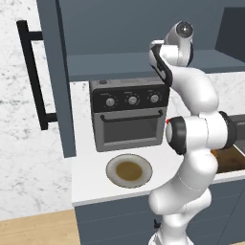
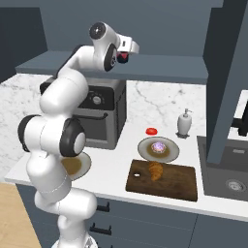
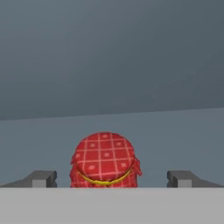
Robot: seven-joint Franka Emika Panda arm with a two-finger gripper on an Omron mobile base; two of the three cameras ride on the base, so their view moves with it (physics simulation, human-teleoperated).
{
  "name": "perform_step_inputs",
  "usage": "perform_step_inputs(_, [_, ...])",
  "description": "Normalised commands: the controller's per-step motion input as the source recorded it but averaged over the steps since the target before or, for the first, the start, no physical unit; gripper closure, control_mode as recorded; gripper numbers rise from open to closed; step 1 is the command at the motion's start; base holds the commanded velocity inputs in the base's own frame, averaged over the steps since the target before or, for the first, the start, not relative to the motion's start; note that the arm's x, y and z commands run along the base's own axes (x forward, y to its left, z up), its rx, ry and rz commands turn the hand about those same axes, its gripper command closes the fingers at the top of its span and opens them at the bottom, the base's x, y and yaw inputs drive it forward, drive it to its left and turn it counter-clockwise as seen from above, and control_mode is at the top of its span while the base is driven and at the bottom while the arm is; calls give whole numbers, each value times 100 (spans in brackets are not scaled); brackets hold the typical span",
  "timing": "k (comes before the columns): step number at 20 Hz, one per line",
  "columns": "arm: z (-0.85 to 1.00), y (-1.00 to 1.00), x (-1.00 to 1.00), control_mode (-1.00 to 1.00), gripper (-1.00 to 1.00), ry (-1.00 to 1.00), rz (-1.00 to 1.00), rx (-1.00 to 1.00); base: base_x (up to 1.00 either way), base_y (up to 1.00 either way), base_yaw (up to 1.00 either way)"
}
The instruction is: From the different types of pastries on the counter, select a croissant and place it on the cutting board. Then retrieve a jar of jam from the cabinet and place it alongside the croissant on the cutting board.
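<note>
The jar of jam (image 3: 105,159), capped with red checked cloth, stands on the cabinet shelf (image 2: 160,68). My gripper (image 3: 112,178) is open, one fingertip on each side of the jar with a gap to both. In the right base view the gripper (image 2: 127,52) reaches in at shelf height and the jar (image 2: 124,57) shows red under it. The golden croissant (image 2: 156,170) lies on the dark brown cutting board (image 2: 181,186) on the white counter (image 2: 111,164). The purple-pink pastry (image 2: 158,147) rests on its plate (image 2: 169,154) behind the board.
A grey toaster oven (image 1: 129,115) stands under the shelf, an empty plate (image 1: 129,171) before it. The open cabinet door (image 1: 55,76) has a black bar handle (image 1: 33,72). A red disc (image 2: 151,131), a soap dispenser (image 2: 184,122) and a sink (image 2: 227,169) lie to the right.
</note>
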Motion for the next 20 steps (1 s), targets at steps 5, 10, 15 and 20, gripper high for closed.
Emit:
perform_step_inputs(5, [-9,0,22,-100,-100,0,0,0,0,0,0])
perform_step_inputs(10, [-24,8,20,-100,-100,0,0,0,0,0,0])
perform_step_inputs(15, [-19,14,0,-100,100,0,0,0,0,0,0])
perform_step_inputs(20, [0,0,0,-100,100,0,0,0,0,0,0])
